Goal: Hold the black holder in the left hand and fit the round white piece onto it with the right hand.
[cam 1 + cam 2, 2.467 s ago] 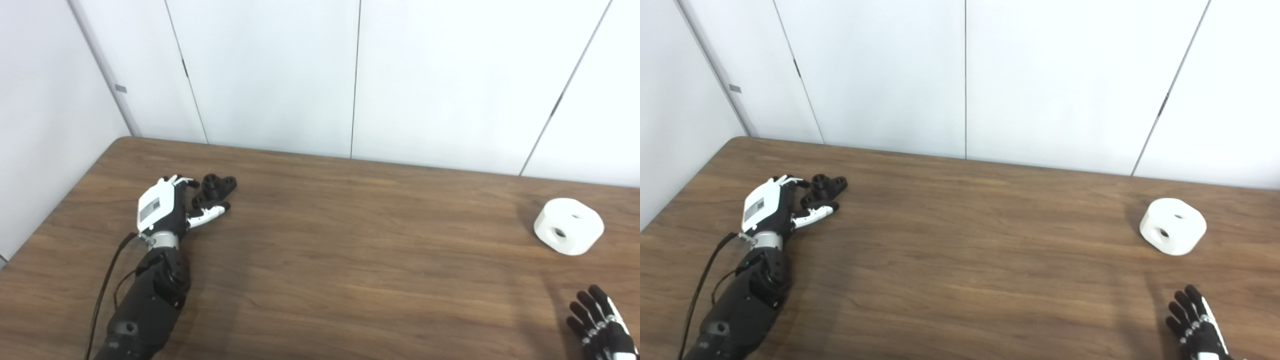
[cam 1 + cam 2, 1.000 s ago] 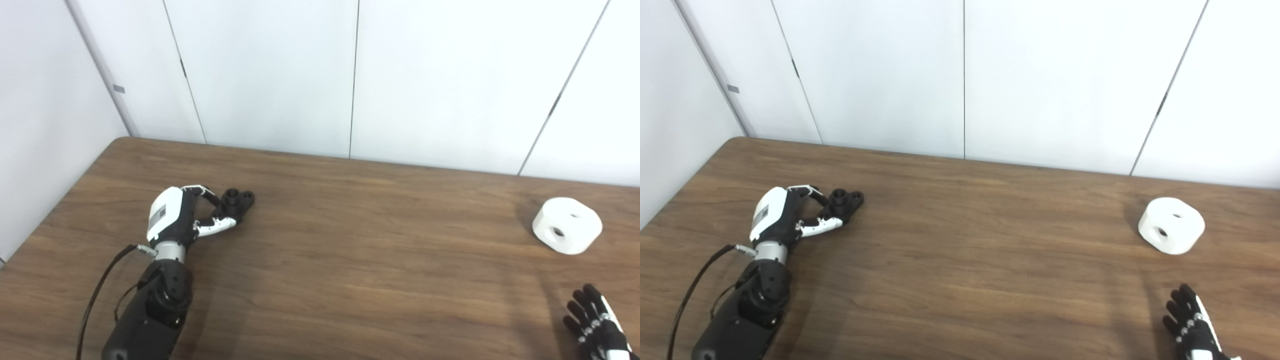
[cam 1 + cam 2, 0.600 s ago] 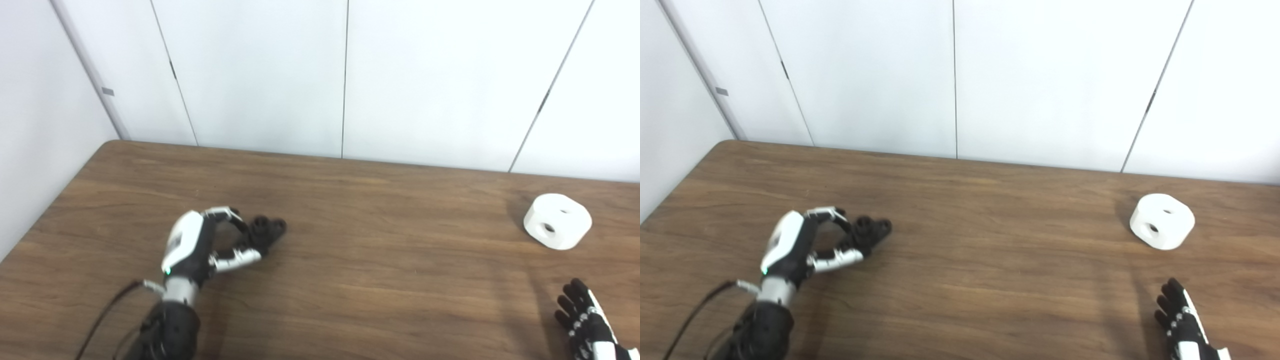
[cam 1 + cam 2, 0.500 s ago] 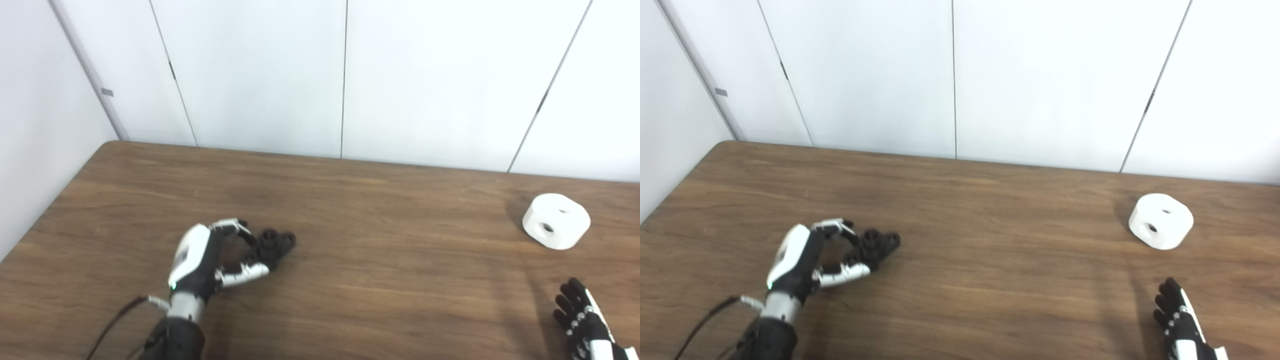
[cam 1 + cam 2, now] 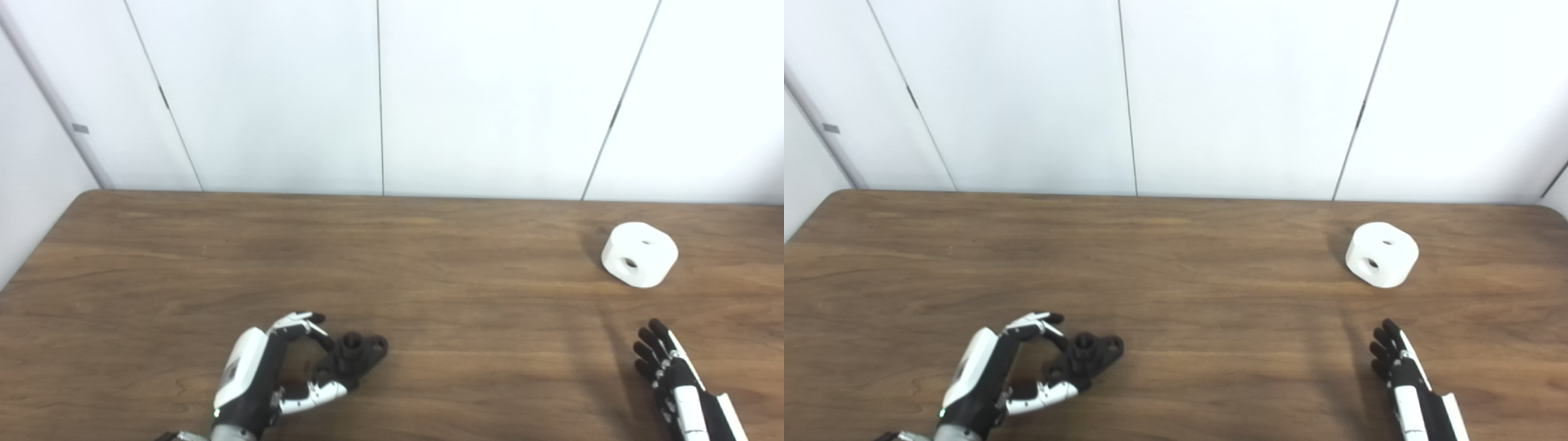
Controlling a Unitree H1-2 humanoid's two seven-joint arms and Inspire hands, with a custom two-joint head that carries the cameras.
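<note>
Table — brown wood grain — against white wall panels.

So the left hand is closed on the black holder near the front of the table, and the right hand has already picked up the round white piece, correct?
Not quite. The left hand does grip the black holder, but the right hand is open and holds nothing. The round white piece sits alone on the table, apart from that hand, as the right eye view shows.
</note>
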